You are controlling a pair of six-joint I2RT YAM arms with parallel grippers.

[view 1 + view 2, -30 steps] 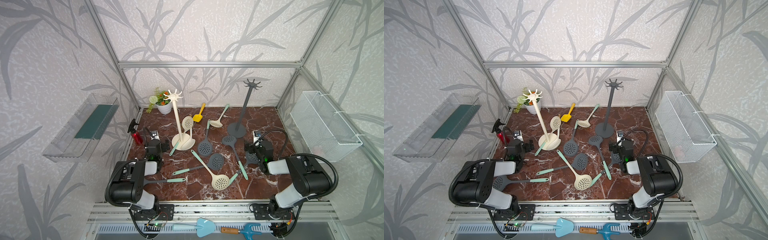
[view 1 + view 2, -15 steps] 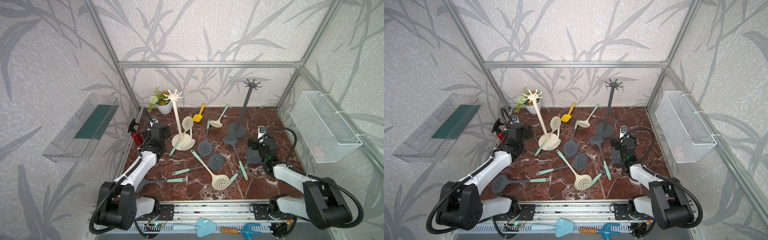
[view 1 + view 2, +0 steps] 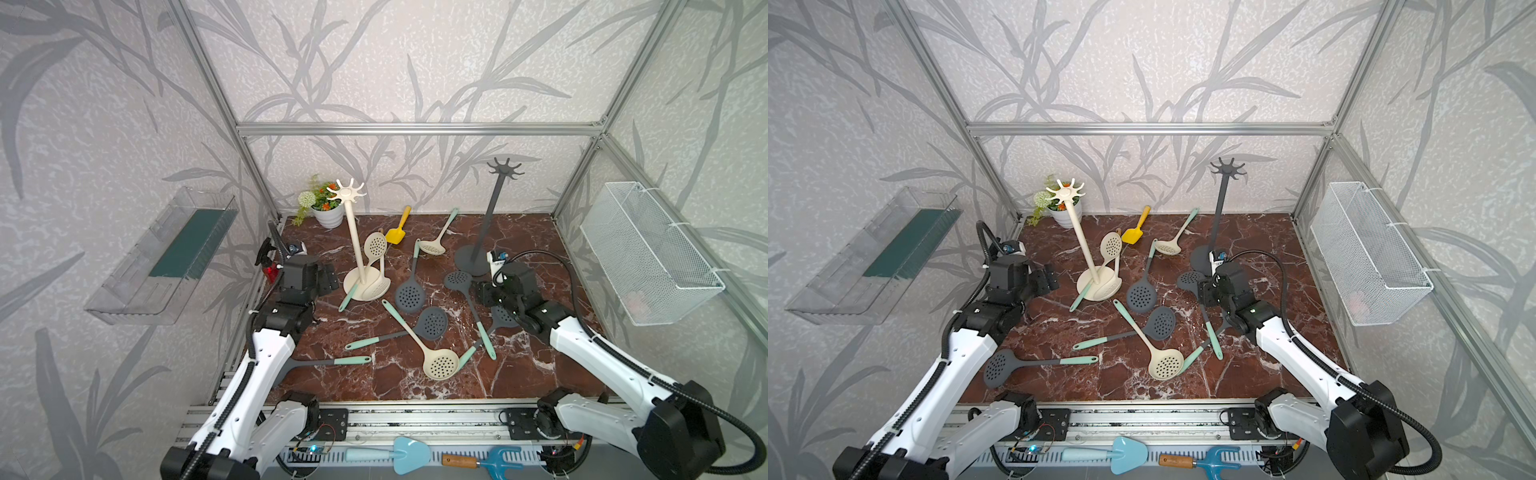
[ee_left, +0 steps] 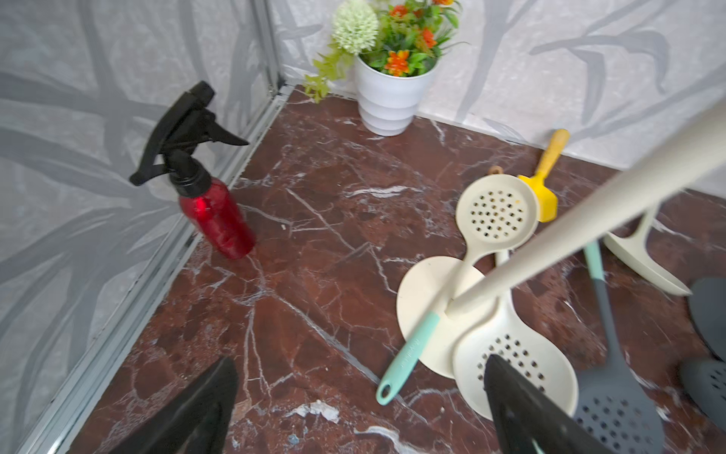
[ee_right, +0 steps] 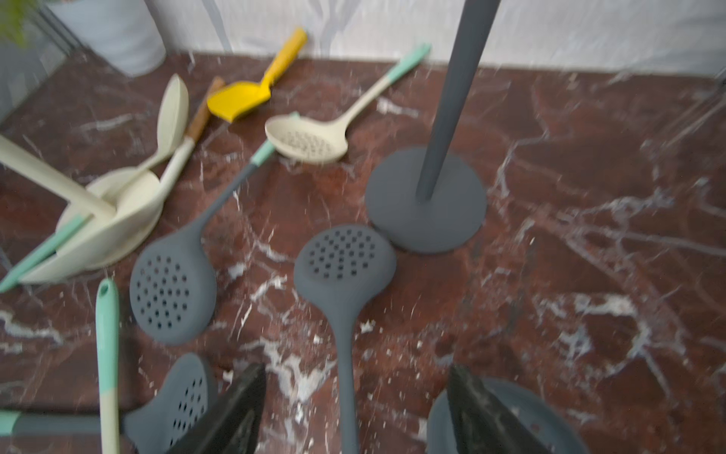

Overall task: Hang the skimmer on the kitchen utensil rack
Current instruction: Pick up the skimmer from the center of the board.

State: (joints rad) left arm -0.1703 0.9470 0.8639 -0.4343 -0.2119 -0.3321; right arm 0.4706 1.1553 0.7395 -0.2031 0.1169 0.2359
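Two utensil racks stand on the marble floor: a cream rack [image 3: 355,241] at the left and a dark grey rack [image 3: 492,208] at the right. Several skimmers lie between them, cream or grey with mint handle ends. My left gripper [image 4: 361,363] is open and empty, just left of the cream rack's base [image 4: 424,291], where a cream skimmer [image 4: 514,365] rests. My right gripper [image 5: 355,371] is open, its jaws well above a grey skimmer [image 5: 345,259]. That skimmer's head lies against the grey rack's base [image 5: 426,204].
A red spray bottle [image 4: 216,220] and a white flower pot [image 4: 389,98] stand in the back left corner. A yellow scoop [image 3: 395,236] lies at the back. A wire basket [image 3: 648,253] hangs on the right wall and a clear tray [image 3: 166,253] on the left wall.
Both arms have unfolded from their low rest pose and reached forward. The left gripper has risen beside the cream rack. The right gripper's jaws have narrowed slightly over the grey skimmer's handle.
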